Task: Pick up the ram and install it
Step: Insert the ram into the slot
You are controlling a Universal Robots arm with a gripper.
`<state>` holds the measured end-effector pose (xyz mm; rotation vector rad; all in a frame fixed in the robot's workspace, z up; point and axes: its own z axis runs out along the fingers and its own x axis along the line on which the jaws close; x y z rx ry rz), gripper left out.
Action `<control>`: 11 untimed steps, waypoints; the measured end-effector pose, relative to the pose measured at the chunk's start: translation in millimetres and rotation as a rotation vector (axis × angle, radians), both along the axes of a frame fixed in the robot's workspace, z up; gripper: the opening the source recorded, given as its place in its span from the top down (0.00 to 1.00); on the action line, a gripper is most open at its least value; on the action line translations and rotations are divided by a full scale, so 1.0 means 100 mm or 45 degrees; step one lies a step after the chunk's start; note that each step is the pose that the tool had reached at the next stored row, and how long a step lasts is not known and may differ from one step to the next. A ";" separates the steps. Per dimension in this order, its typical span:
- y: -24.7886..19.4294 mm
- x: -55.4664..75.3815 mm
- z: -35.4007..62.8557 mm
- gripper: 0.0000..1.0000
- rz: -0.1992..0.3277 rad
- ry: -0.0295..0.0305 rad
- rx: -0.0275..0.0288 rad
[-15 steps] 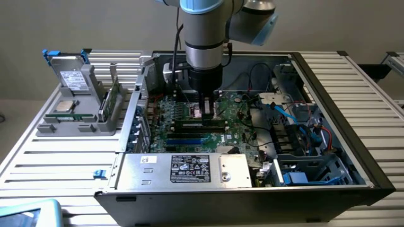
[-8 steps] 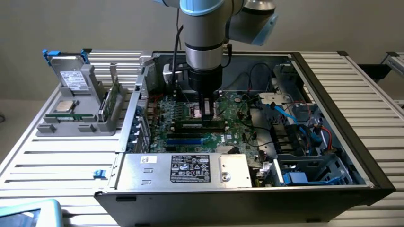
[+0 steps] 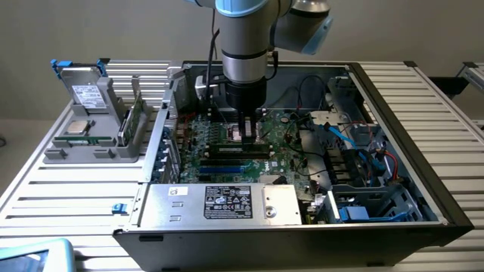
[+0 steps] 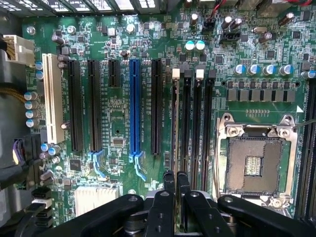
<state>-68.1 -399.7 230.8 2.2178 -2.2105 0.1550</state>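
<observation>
My gripper [image 3: 246, 137] reaches straight down into the open computer case, over the memory slots of the green motherboard [image 3: 284, 127]. In the wrist view its two black fingertips [image 4: 169, 178] stand close together, shut on the ram [image 4: 176, 123]. The ram shows edge-on as a thin strip running along the outermost black memory slot, beside the white latch [image 4: 176, 74]. In the exterior view the ram [image 3: 240, 149] lies as a long dark stick just below the fingers, in line with the slots. Whether it is pressed fully into the slot I cannot tell.
The empty processor socket [image 4: 256, 165] lies right beside the memory slots. Black and blue expansion slots [image 4: 134, 106] run parallel on the other side. A grey holder [image 3: 94, 133] at the exterior view's left carries a silver chip [image 3: 78, 126] and an upright green board [image 3: 132, 122]. Cables and drive bays [image 3: 363, 158] crowd the case's right.
</observation>
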 end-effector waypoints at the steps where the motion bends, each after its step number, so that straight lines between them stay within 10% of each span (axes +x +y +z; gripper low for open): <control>1: -0.003 0.00 0.000 0.86 0.000 0.0000 0.0000; 11: -0.008 0.00 -0.016 0.86 0.000 -0.0013 -0.0002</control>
